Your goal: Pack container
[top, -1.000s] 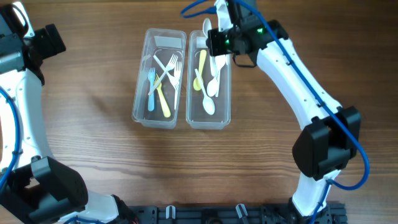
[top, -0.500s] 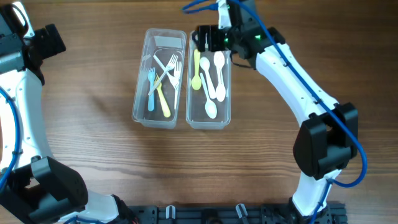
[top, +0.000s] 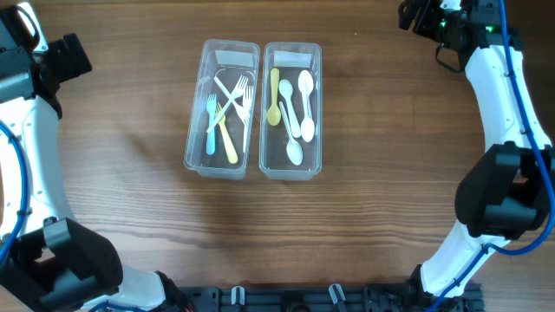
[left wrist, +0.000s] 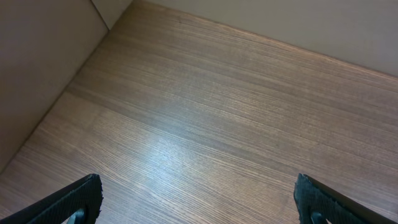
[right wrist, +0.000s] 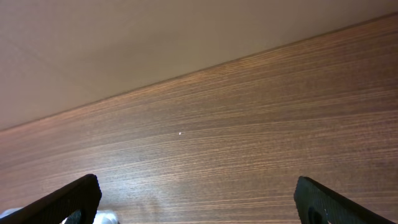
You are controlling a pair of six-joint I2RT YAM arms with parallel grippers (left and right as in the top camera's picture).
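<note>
Two clear plastic containers stand side by side mid-table in the overhead view. The left container (top: 192,130) holds several forks (top: 227,104), white, blue and yellow. The right container (top: 317,104) holds several spoons (top: 295,113), one yellow and the rest white. My right gripper (top: 416,16) hangs at the far right corner, well away from both containers. In its wrist view the right gripper (right wrist: 199,199) is open over bare wood. My left gripper (top: 69,56) sits at the far left edge, and in its wrist view the left gripper (left wrist: 199,199) is open and holds nothing.
The wooden table's back edge (right wrist: 186,74) meets a beige wall just beyond the right gripper. A wall corner (left wrist: 99,12) shows in the left wrist view. A pale clear corner (right wrist: 107,219) peeks in at the bottom left of the right wrist view.
My right gripper opened over the right container and let a white spoon drop in among the others. The right arm then swung back to the far right corner. The left arm stayed still.
</note>
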